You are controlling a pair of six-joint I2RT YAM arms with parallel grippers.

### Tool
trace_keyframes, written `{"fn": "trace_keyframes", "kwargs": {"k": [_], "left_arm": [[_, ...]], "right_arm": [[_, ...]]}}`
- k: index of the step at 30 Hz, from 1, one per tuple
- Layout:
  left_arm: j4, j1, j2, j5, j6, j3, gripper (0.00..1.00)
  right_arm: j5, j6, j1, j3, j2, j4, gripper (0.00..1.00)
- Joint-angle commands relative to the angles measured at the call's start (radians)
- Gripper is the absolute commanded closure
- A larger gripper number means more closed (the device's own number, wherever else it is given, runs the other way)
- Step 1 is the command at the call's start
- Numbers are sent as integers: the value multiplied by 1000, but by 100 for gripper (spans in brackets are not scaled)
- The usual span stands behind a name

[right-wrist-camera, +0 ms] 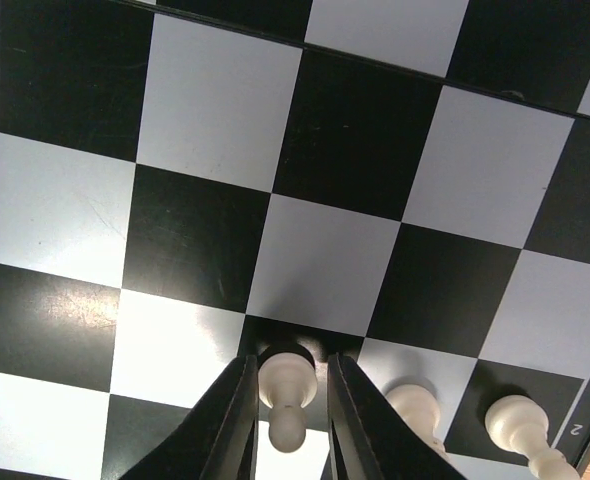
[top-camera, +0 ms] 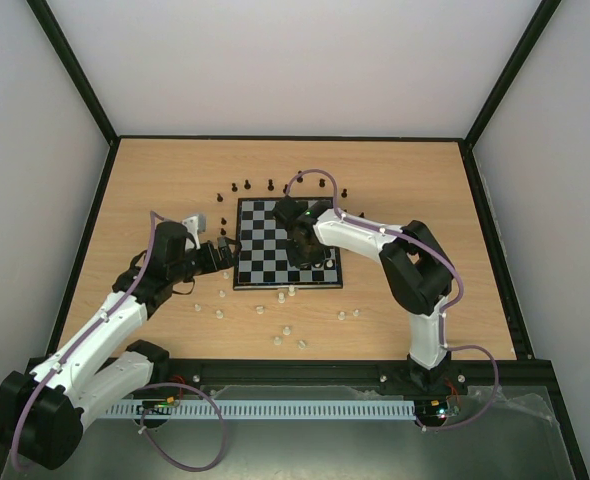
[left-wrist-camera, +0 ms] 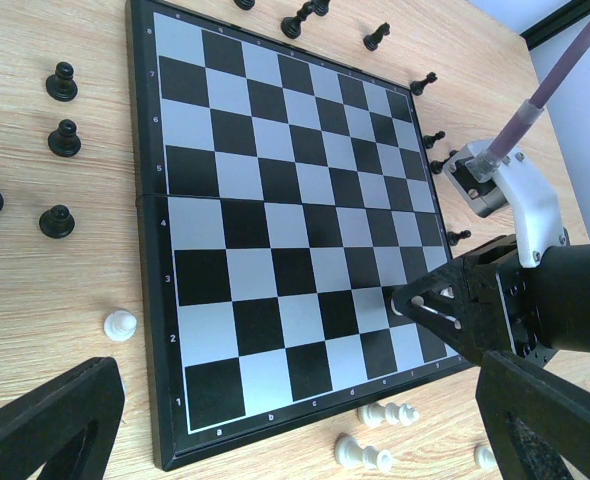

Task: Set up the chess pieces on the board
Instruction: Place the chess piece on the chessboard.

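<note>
Closest to the lens in the right wrist view, the right hand [right-wrist-camera: 288,365] points down at the board [right-wrist-camera: 215,100]. Its two dark fingers [right-wrist-camera: 237,420] are narrowly parted on either side of a cream pawn [right-wrist-camera: 286,400] that stands upright on the board. A thin sliver of gap shows at the finger on frame right, so the pawn looks flanked rather than clamped. Two more cream chessmen [right-wrist-camera: 415,405] stand at lower right, near the board's thin black frame.

From above, the board sits near the middle of the bench [top-camera: 425,180]. Broad bare wood lies between it and the bench's right and far rims. There is less room at left, where the left hand [top-camera: 218,252] hovers just off the board's left edge. Black chessmen [top-camera: 247,185] are strung along the wood above the board's top edge. Scattered cream pieces [top-camera: 288,328] lie below its bottom edge, between the board and the arm bases.

Only the left wrist view shows the left hand's fingers spread wide, at the lower left and lower right of the frame, holding nothing. It also shows a stray white pawn [left-wrist-camera: 121,324] upright on the wood just beside the frame. The right arm [left-wrist-camera: 535,300] reaches over the board's upper right part. The checks there are glossy black and silvery white, with small numbers and letters printed along the frame.
</note>
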Motion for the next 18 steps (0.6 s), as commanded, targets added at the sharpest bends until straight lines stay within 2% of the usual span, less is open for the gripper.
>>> {"fn": "trace_keyframes", "kwargs": {"k": [1,6,9,15,18], "left_arm": [[12,-2,-1,-9,1,3,1],[12,-2,-3,-10,1,5,1],[11,-2,-3,-10,0,6,1],[9,-2,-5,-9,0,10,1],[13,-2,-2,-6,-1,10,1]], "right_arm": [[14,-11,7,23,-12,-34,79],[25,-11,7,32,-54,-39,76],[25,-11,7,29,-110,-35,71],[50,-6,6,-10,-242,-62,69],[51,10,6,-77,-329,-64,62]]}}
